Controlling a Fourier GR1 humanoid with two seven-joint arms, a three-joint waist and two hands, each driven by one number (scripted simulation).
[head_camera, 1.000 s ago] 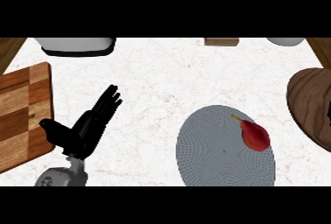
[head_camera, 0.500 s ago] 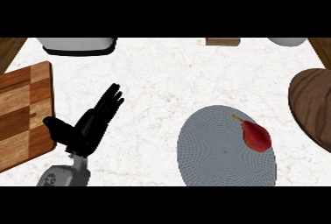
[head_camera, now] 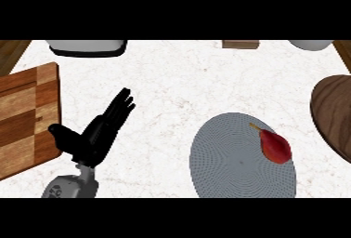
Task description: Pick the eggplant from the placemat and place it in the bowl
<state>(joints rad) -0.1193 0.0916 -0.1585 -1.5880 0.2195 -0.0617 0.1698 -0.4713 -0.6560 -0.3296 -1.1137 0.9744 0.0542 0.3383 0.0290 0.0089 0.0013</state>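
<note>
A dark red eggplant (head_camera: 276,145) with a thin stem lies on the right part of a round grey placemat (head_camera: 233,162) at the lower right. The brown wooden bowl (head_camera: 334,116) stands at the right edge, partly cut off by the view. My left hand (head_camera: 96,132) is open at the lower left, fingers straight and pointing up and to the right, well left of the placemat and holding nothing. No right hand shows.
A wooden cutting board (head_camera: 26,118) lies along the left edge beside my left hand. At the back stand a white and black appliance (head_camera: 87,47), a small brown block (head_camera: 241,44) and a pale vessel (head_camera: 311,44).
</note>
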